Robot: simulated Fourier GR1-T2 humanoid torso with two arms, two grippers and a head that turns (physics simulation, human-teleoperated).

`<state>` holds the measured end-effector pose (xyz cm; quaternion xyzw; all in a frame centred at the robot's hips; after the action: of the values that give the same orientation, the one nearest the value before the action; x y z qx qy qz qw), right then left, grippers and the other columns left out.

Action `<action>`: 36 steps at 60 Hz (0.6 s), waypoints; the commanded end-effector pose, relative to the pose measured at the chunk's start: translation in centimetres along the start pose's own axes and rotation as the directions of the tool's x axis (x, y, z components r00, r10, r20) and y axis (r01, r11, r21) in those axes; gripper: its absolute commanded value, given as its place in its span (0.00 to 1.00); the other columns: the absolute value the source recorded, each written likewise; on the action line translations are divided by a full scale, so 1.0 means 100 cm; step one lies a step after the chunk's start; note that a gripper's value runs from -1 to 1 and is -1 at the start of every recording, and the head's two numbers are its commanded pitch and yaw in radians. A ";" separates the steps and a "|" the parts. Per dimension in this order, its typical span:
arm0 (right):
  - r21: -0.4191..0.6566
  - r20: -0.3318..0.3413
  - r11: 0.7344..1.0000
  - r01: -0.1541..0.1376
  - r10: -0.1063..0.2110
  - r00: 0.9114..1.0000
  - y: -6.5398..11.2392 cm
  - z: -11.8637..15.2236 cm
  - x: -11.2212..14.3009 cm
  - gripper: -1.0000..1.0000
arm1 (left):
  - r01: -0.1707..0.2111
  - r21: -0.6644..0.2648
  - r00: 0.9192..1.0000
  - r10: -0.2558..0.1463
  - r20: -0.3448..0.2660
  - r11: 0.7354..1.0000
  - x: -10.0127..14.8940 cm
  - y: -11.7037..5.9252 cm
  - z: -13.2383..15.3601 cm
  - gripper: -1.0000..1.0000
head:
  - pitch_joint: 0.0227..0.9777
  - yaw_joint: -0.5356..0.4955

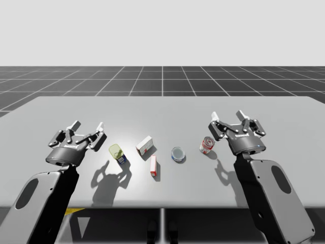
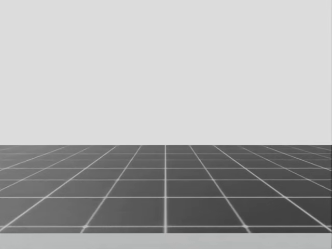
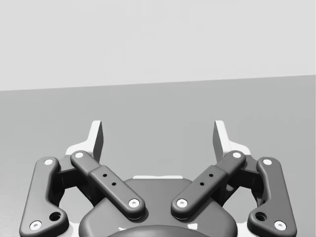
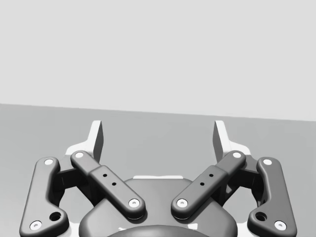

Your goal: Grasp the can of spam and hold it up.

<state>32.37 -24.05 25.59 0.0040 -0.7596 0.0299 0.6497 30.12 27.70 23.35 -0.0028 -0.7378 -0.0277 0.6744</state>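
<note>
**High view: spam can waits, ungrasped**

A blue rectangular metal can with a yellow-green top [image 1: 118, 153] lies on the grey desk [image 1: 61, 109] near my left pincer [image 1: 88, 125], which hovers spread, probably to fit around it. My right pincer [image 1: 228, 118] hangs spread near a red cylindrical can [image 1: 206, 145].

No legible text, numbers or signs; labels too small.
</note>
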 end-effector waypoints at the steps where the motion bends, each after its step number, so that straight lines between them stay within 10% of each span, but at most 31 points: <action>1: -0.025 0.024 1.000 0.005 -0.004 1.000 -0.001 0.002 0.000 0.00 | 0.004 0.000 1.000 -0.004 0.002 1.000 0.000 0.000 0.000 0.00 | 0.04 0.52; 36: -0.027 0.008 1.000 -0.002 0.003 1.000 -0.004 -0.004 -0.002 0.00 | 0.011 0.015 1.000 -0.011 0.005 1.000 0.001 0.002 0.000 0.00 | 0.40 0.54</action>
<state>32.75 -24.34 25.52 -0.0034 -0.7627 0.0221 0.6464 30.09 27.77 23.39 0.0042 -0.7397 -0.0267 0.6723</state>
